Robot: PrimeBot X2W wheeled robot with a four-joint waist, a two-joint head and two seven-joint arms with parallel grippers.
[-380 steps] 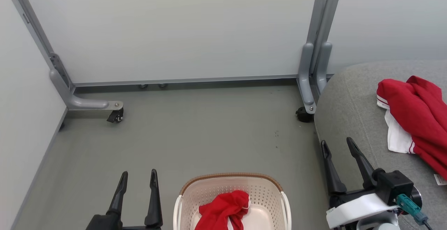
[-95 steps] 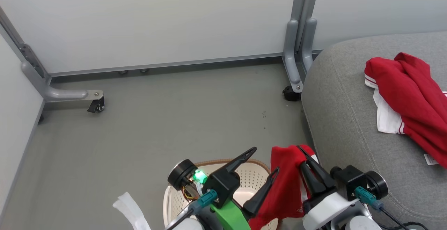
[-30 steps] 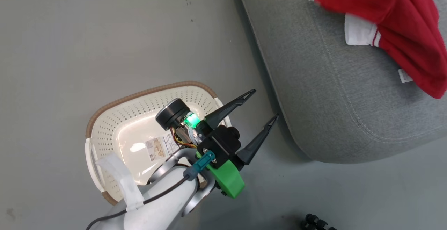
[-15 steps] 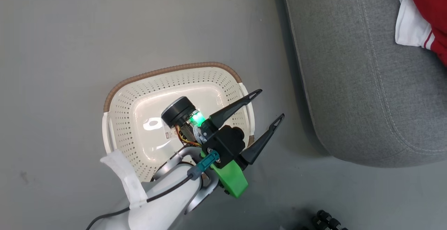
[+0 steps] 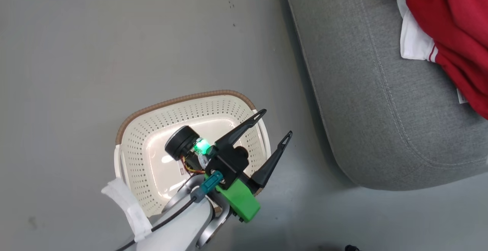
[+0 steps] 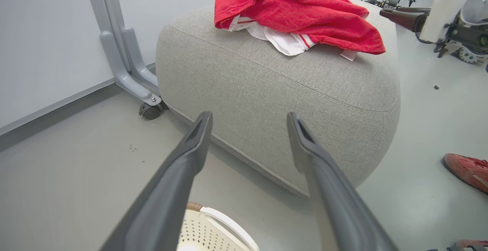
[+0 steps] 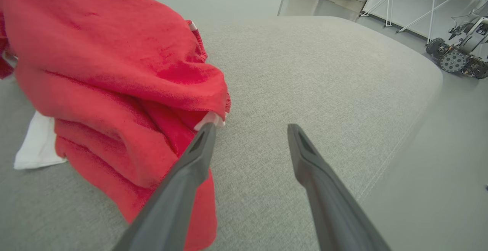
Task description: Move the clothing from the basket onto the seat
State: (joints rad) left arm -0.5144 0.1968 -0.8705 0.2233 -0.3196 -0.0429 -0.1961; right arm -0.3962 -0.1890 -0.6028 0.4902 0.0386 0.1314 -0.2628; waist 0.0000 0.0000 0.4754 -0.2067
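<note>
Nearing end, by look of it. Basket [image 5: 141, 144] on floor beside seat [image 5: 362, 90]: visible bottom bare, no red cloth inside, though left arm hides part. Clothing [image 5: 450, 22] heaped on seat top, red folds over white trim. Right gripper [image 7: 250, 129] low over seat, jaws spread, nothing between; one finger just at edge of red pile. Left gripper [image 5: 276, 121] above basket's corner, jaws spread, empty. Judged left: draw right gripper clear, confirm hidden part of basket holds nothing.
</note>
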